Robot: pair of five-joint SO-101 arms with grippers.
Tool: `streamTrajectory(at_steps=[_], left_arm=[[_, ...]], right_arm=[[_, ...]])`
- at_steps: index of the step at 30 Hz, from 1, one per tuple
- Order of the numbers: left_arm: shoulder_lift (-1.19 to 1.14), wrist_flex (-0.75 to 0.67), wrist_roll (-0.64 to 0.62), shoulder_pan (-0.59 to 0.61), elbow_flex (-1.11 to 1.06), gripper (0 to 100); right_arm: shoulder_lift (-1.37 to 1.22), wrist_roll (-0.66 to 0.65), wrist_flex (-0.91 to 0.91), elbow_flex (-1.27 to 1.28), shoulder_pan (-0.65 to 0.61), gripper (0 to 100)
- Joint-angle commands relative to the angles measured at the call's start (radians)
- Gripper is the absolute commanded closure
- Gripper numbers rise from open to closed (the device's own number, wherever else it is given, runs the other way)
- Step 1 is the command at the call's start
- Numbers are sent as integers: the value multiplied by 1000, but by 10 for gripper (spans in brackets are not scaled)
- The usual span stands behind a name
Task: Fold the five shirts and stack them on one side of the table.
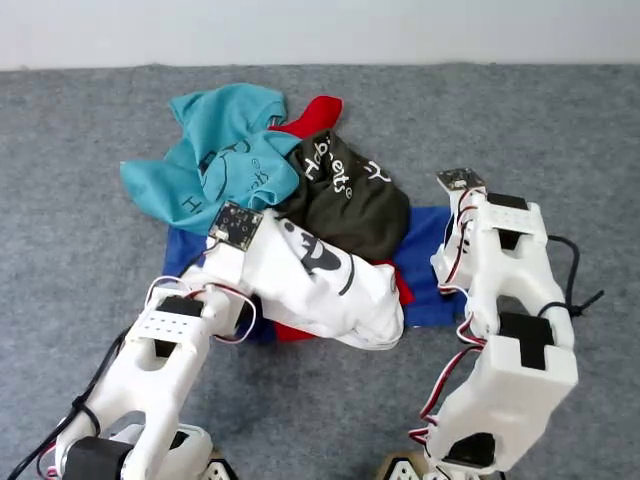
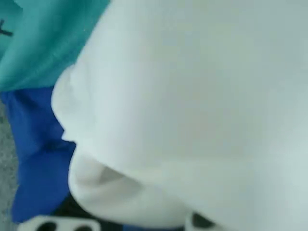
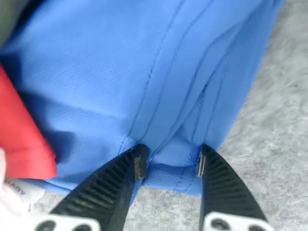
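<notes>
My right gripper (image 3: 170, 163) stands spread astride the hem of the blue shirt (image 3: 144, 72), down on the table (image 1: 560, 130). My left gripper (image 2: 122, 222) is buried under the white shirt (image 1: 320, 285), so I cannot tell its grip. Beyond, the black shirt (image 1: 350, 200), red shirt (image 1: 315, 115) and teal shirt (image 1: 215, 150) lie heaped, overlapping.
</notes>
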State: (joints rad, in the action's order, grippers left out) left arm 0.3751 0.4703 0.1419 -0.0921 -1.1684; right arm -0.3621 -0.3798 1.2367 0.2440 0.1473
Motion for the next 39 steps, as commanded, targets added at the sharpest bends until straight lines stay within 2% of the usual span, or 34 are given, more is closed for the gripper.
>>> streamTrajectory(at_steps=[1, 5, 13, 17, 24, 28, 32, 39], left_arm=[[21, -157, 0, 2, -18, 917], [29, -299, 0, 2, -74, 917], [29, -539, 0, -6, -84, 917], [32, -535, 0, -8, -82, 917], [40, -534, 0, -5, -82, 917], [150, -534, 2, 0, -84, 917], [321, -522, 0, 44, -102, 917], [519, -377, 0, 83, -196, 917]], right_arm=[[-108, 5, 91, -6, 13, 805], [-159, 5, 191, -83, 7, 804], [-248, 5, 516, -321, 5, 760], [-216, 5, 556, -419, -16, 760], [-85, 6, 556, -431, -142, 760], [16, 5, 547, -431, -186, 760], [79, 9, 527, -431, -176, 760], [81, 11, 538, -427, -96, 760]])
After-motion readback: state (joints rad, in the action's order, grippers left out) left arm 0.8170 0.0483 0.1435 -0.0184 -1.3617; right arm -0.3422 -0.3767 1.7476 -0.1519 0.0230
